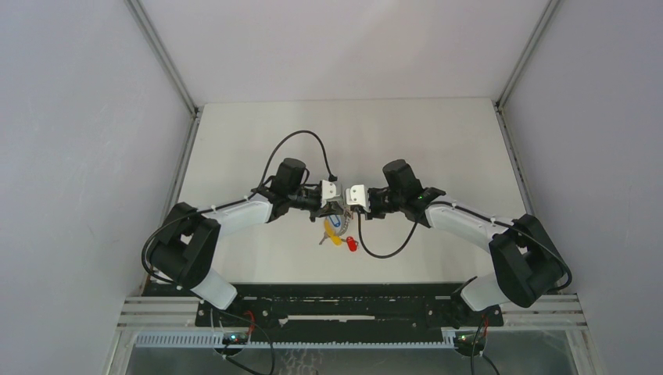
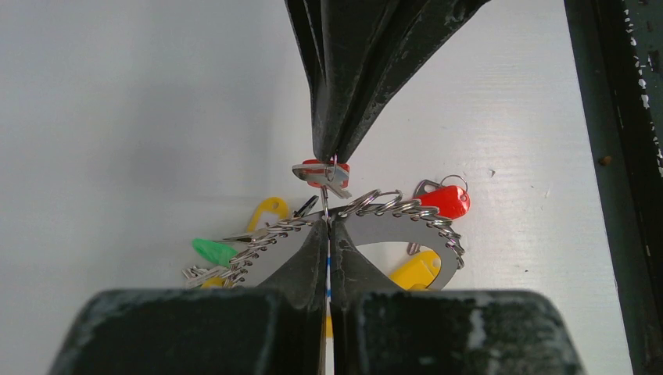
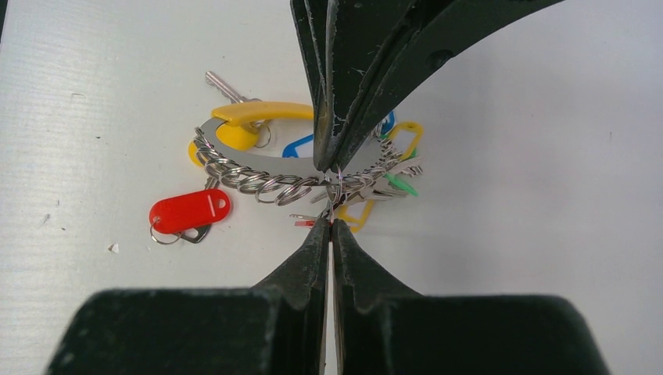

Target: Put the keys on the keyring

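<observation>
The white surface (image 1: 258, 141) carries the work, and both arms reach in over its middle until their tips almost meet. The left end effector (image 2: 327, 232) has its fingers pressed together on the keyring (image 3: 258, 181), pinching the row of small coiled steel loops that runs along its curved metal plate. Green, blue and yellow tags and a yellow band cluster around it. The ring does not rest on the surface but is held above it. The right end effector (image 3: 330, 228) is closed on a red-tagged key (image 2: 322, 173), holding it just beside the pinched spot, tip to tip with the other arm. A second red-tagged key (image 3: 190, 211) lies loose on the surface close to the ring.

The step in hand looks like threading: the held key is being presented to the ring. The next move probably calls for a very fine push and twist, so the key's own small loop catches a coil while the left arm keeps the ring steady. The loose key would then follow.
</observation>
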Controlling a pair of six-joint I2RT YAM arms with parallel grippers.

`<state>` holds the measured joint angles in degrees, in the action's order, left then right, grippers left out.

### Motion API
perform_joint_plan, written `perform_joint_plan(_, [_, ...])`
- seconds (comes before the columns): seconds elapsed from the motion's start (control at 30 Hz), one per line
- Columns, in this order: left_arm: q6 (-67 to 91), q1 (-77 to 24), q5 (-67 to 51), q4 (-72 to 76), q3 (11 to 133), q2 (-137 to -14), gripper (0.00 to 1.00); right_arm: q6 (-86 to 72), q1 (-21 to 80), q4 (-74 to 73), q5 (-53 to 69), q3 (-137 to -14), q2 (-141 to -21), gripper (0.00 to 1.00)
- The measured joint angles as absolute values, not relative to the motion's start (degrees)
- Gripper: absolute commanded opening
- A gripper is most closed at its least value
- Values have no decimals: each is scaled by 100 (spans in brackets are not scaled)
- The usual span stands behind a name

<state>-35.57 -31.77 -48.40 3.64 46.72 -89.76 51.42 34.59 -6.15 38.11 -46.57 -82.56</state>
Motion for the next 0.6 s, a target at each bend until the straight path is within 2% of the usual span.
perform_joint_plan(0.6, [-3559, -3177, -4840, 366, 4672, -8973, 0, 5122, 3457, -607, 3804, -4788, -8350, 0])
